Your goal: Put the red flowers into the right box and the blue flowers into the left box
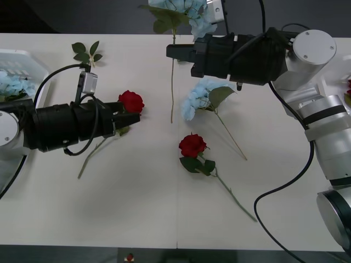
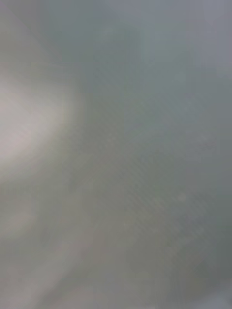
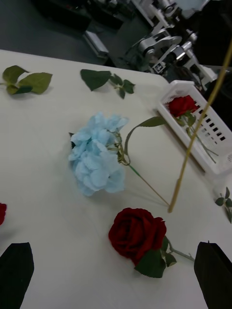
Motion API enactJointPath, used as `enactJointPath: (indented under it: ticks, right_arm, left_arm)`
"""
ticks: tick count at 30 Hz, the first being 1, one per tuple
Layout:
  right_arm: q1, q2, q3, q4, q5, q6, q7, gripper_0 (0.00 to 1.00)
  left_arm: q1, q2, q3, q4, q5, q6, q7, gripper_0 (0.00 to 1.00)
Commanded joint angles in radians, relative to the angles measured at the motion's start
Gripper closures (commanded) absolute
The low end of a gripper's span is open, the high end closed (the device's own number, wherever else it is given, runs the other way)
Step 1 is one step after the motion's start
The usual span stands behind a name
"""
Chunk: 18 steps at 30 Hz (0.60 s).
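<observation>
My right gripper (image 1: 171, 52) is shut on the stem of a blue flower (image 1: 184, 12), held over the table's far edge. Its stem (image 3: 193, 140) hangs free. A second blue flower (image 1: 200, 96) (image 3: 96, 159) lies mid-table, with a red rose (image 1: 192, 145) (image 3: 137, 232) nearer to me. My left gripper (image 1: 131, 115) (image 3: 116, 275) is open, its black fingers right beside another red rose (image 1: 131, 101). The left box (image 1: 24, 60) holds blue flowers (image 1: 11, 85). The right box (image 3: 193, 125) holds a red rose (image 3: 182, 105).
A loose green leaf sprig (image 1: 86, 52) lies at the far left of the table, and more sprigs (image 3: 24, 82) (image 3: 108, 79) lie along its far edge. The right wrist view is a grey blur.
</observation>
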Motion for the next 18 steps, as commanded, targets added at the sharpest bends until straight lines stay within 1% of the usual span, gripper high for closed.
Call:
enactJointPath:
  ticks: [1,5,8,15,18]
  right_arm:
    - [-0.048,-0.001,0.037,-0.024,-0.005,-0.031,0.015,1.0]
    - [-0.053,0.016,0.034,-0.023,-0.006,-0.037,0.011,1.0]
    - [-0.056,0.018,0.034,-0.023,-0.011,-0.041,0.004,1.0]
    - [-0.054,0.013,0.035,-0.023,-0.04,-0.049,-0.002,1.0]
    - [-0.054,0.01,0.035,-0.023,-0.043,-0.052,-0.003,1.0]
  left_arm:
    - [0.002,-0.086,-0.013,-0.016,0.074,-0.011,-0.17,0.04]
    - [-0.007,-0.176,-0.016,-0.015,0.081,-0.011,-0.264,0.04]
    - [-0.018,-0.222,-0.018,-0.015,0.064,-0.011,-0.292,0.04]
    - [-0.049,-0.244,-0.019,-0.015,0.005,-0.015,-0.296,0.04]
    - [-0.078,-0.249,-0.019,-0.003,-0.021,-0.028,-0.292,0.04]
